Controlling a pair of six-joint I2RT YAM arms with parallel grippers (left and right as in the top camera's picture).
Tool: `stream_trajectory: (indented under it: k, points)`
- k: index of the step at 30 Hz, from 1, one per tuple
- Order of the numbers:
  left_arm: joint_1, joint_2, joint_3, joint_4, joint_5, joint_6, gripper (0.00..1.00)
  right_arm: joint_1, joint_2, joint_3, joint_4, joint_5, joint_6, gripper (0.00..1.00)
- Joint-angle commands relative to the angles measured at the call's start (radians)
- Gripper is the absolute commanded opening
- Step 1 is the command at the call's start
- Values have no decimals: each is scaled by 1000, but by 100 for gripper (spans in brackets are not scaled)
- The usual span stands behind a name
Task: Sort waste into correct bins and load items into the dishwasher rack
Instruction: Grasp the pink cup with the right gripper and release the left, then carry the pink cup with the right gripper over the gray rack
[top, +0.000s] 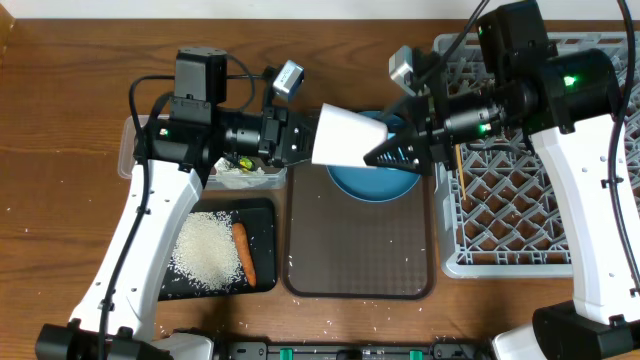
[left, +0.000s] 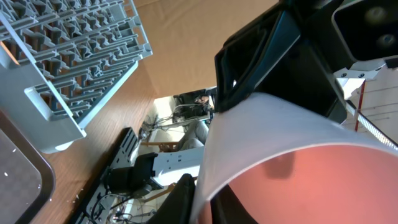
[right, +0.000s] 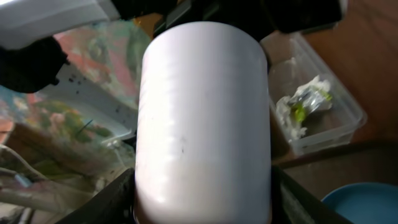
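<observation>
The cup (top: 350, 138) hung sideways above the plate (top: 372, 185), between both arms. Left gripper (top: 304, 139) jaws pinched its rim; right gripper (top: 382, 141) jaws clamped its body, apparently a handover toward the rack (top: 500, 230).

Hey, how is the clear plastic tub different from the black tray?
The clear tub is see-through with taller walls; the black tray is opaque and shallow. The tub holds a crumpled tissue; the tray holds rice and a carrot. Both are rectangular.
</observation>
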Motion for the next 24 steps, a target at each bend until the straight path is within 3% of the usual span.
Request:
stream_trajectory:
  k: [1,10,12,24]
  points:
    - [-2,-2,5,1,26,14,16,-18,-6,-3,41,-27,85,36]
    - [-2,-2,5,-26,-13,97,17,-51,-9,-3,47,-37,111,35]
    - [-2,-2,5,-39,-43,124,23,-55,-13,-3,48,-57,122,34]
    - [0,-2,4,-128,-367,145,38,-114,-48,-3,45,1,183,33]
